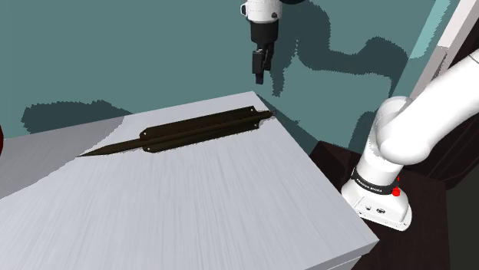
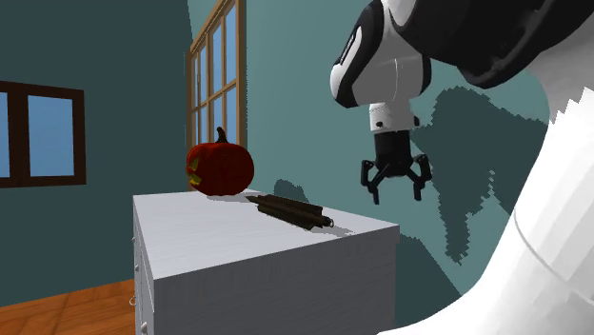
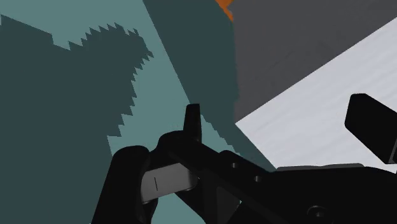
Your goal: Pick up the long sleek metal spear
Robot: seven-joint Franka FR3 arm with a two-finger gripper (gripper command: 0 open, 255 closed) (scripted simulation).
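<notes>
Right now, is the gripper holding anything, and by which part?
Nothing is held. The gripper hangs open past the table; the dark spear lies on it.

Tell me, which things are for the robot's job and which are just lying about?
For the job: the long dark spear, lying on the white table; the open gripper, up in the air past the table's edge.
Just lying about: the pumpkin with a carved face; the window behind it.

My claw spread wide in the air beside the worktop, dark spear lying near its corner, red pumpkin behind, window beyond.
</notes>
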